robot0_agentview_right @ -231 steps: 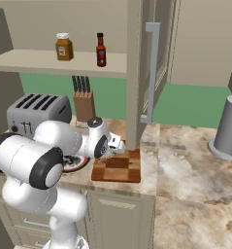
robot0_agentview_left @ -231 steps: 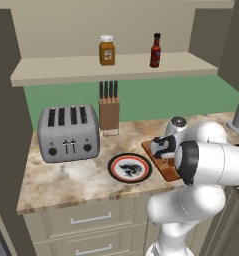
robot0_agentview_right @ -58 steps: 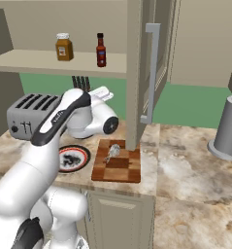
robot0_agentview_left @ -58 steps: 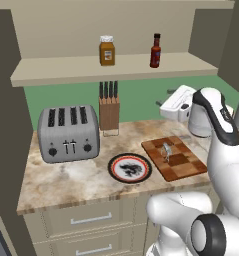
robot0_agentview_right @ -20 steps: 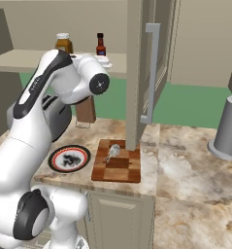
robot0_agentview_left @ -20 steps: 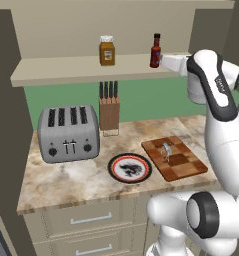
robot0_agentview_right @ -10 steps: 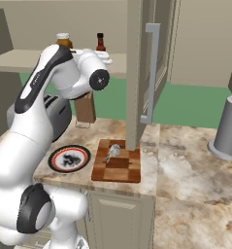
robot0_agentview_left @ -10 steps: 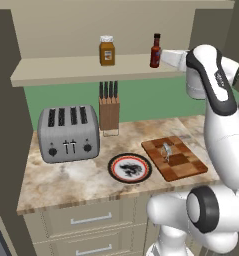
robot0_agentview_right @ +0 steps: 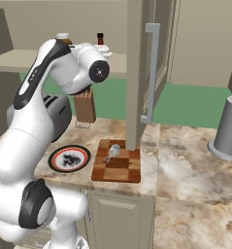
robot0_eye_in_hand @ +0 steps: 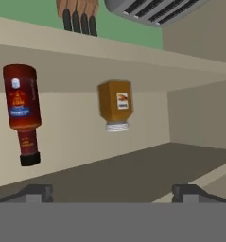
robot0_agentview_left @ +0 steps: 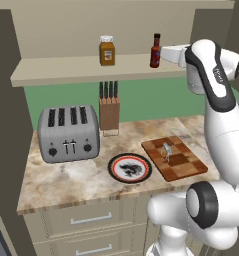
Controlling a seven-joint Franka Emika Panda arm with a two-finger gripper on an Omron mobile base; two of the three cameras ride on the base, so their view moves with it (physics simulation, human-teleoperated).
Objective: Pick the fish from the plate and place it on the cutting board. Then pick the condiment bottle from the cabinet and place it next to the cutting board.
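Note:
The dark red condiment bottle stands upright on the beige cabinet shelf, right of an amber jar. My gripper is open and level with the shelf, just right of the bottle and not touching it. The hand view is rolled upside down: the bottle hangs at the left, off to the side of the gap between my fingertips, which holds nothing. The small silvery fish lies on the checkered cutting board. The black-rimmed plate sits left of the board.
An amber jar with a white lid stands further left on the shelf. A toaster and a knife block stand at the back of the counter. An open cabinet door hangs right of the shelf.
My hand has risen a little over the last second. The jaws stayed open. The fish, board and plate have not moved.

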